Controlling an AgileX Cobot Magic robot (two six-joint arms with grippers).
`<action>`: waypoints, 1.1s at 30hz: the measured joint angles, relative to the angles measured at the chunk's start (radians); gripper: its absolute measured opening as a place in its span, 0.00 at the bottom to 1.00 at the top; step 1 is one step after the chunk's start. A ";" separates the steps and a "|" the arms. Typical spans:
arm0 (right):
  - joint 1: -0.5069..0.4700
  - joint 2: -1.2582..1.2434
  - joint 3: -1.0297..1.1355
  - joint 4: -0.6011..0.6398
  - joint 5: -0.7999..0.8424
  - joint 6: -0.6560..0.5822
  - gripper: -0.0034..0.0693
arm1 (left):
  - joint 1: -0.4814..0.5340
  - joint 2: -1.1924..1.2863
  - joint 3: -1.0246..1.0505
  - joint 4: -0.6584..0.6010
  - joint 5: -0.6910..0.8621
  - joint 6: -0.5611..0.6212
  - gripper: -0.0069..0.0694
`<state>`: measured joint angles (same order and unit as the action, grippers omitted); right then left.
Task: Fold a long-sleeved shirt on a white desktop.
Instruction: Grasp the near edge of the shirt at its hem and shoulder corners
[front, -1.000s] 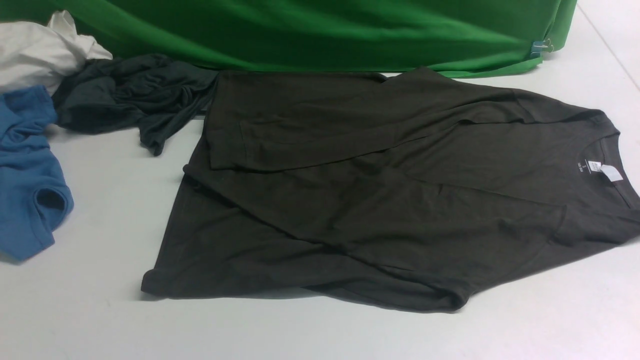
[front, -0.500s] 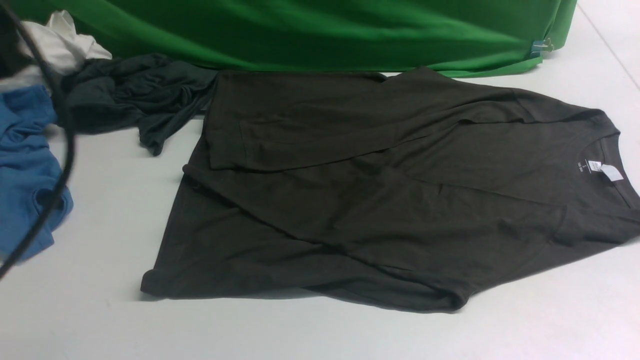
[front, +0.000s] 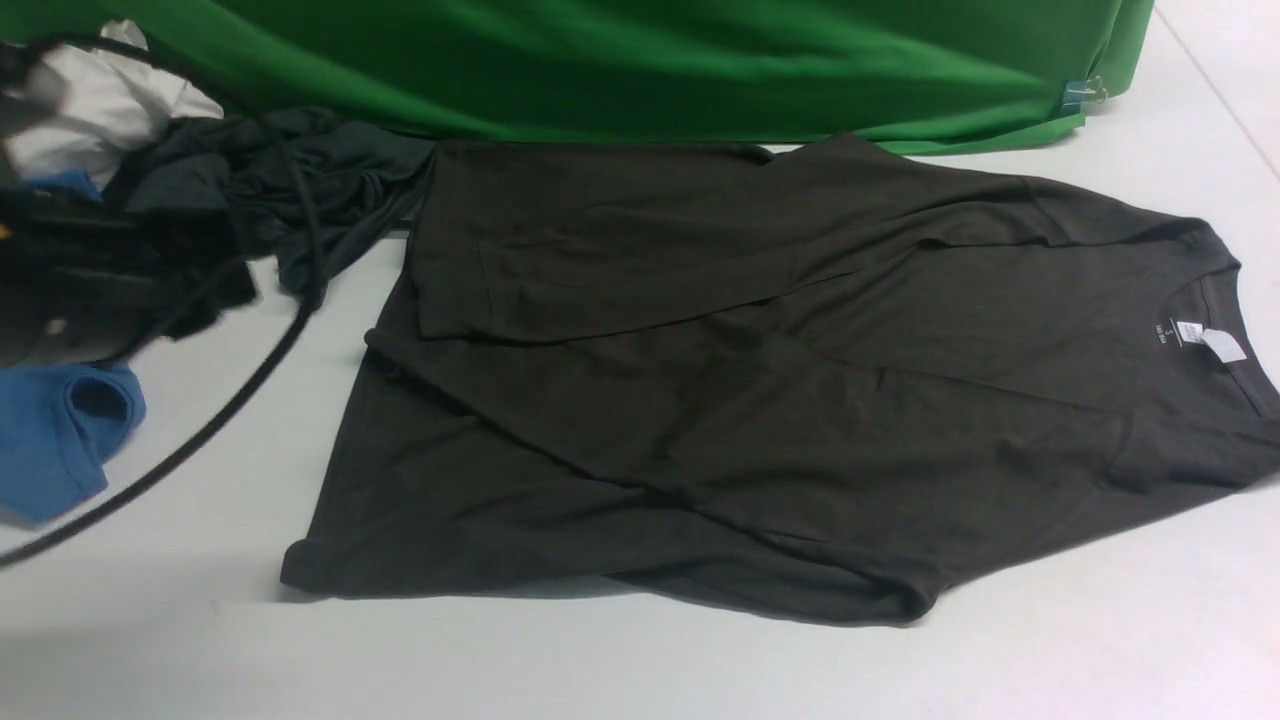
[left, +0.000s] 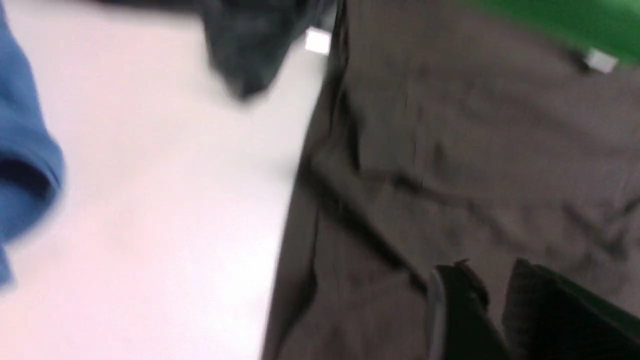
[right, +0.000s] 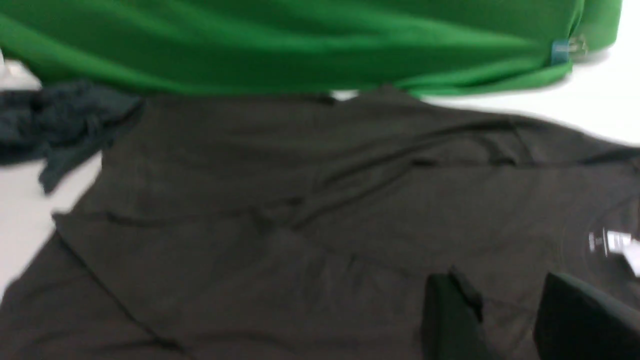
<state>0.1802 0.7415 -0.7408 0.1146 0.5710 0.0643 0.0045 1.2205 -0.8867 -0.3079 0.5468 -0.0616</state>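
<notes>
"Across the middle of the frame, what is spread on the white desk (front: 1100, 620)?"

"A long-sleeved shirt (front: 700, 400), lying flat with its neck at the right edge and its hem toward the left, below a green cloth (front: 600, 70)."

"Why lay it out so wide?"

"Probably to give both arms room to reach its edges. The sleeves lie over the body, one along the top and one along the bottom, perhaps tucked in so the sides can follow."

"And the tools?"

"The left tool (left: 492, 295) has its fingers parted a little way, with nothing between them; its arm enters at the upper left of the front view. The right tool (right: 512, 300), seen only from its own wrist, stands partly open and holds nothing, likely waiting its turn."

"Why are the blue garment (front: 75, 440) and the dark green one (front: 365, 160) at the left?"

"Likely set aside to leave working space, though the green one sits right beside the shirt's upper left corner."

"How does the shirt look?"

"Charcoal, softly creased, with a white tag (front: 1222, 345) inside the round neck and a rumpled lower edge."
</notes>
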 joint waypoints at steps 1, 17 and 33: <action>0.000 0.000 0.000 0.000 0.019 -0.002 0.38 | 0.000 0.038 -0.025 -0.007 0.025 0.010 0.45; 0.000 0.000 0.000 -0.001 0.177 -0.017 0.39 | 0.000 0.294 -0.002 -0.006 0.298 0.062 0.90; 0.003 0.176 0.000 0.016 0.224 -0.214 0.59 | 0.000 0.415 0.125 -0.104 -0.036 0.198 0.72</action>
<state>0.1833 0.9174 -0.7408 0.1303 0.7946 -0.1495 0.0045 1.6351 -0.7622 -0.4114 0.5110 0.1366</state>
